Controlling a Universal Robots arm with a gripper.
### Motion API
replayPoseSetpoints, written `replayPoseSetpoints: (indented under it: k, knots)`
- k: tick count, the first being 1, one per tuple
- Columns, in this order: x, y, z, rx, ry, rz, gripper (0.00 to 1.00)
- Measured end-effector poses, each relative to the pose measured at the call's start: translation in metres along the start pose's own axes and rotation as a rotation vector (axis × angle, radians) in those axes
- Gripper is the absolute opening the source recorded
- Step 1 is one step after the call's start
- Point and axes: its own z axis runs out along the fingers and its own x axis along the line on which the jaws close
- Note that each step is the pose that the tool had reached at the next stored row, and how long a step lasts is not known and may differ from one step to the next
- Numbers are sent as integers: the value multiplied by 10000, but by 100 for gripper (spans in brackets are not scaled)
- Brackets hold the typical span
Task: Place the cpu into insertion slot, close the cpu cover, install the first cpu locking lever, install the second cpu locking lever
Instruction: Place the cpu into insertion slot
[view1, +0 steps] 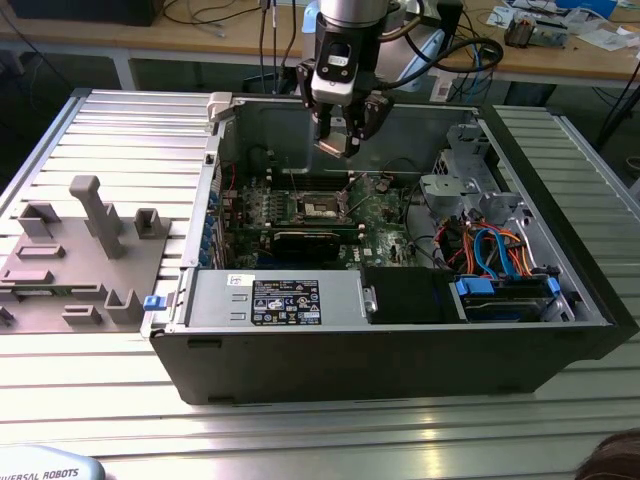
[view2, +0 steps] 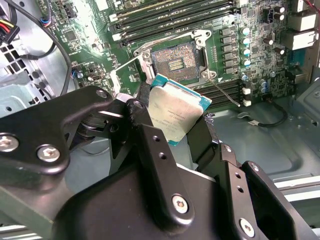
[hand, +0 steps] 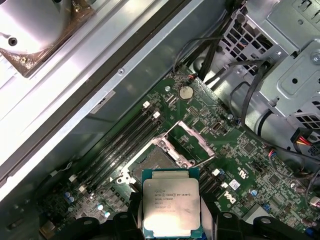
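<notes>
Hangs from above with the wrist pointed down. Grips the cpu by two opposite edges between the black fingers of the gripper.

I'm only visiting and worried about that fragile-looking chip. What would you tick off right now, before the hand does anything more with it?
1. Grip: ok. The hand is shut on the cpu, holding it by two opposite edges.
2. Insertion slot empty: ok. Its contact field is bare.
3. Cpu cover out of the way: ok. It is swung up off the slot.
4. Locking lever released: ok for this one, which angles away from the slot. The second: cannot tell.
5. Cpu squared up over the slot: not ok.
6. Cpu seated: not ok. It hangs in the hand, apart from the slot.
</notes>
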Motion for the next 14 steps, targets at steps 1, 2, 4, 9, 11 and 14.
replayPoseSetpoints:
  k: [1,2,4,9,11,14]
  knots:
    - [0,0,0,0,-1,16,55]
    - [0,0,0,0,-1,29,55]
    - [0,0,0,0,-4,67,55]
    - [0,0,1,-1,-8,150,55]
    - [0,0,1,-3,-10,209,55]
    - [0,0,2,-3,-12,256,55]
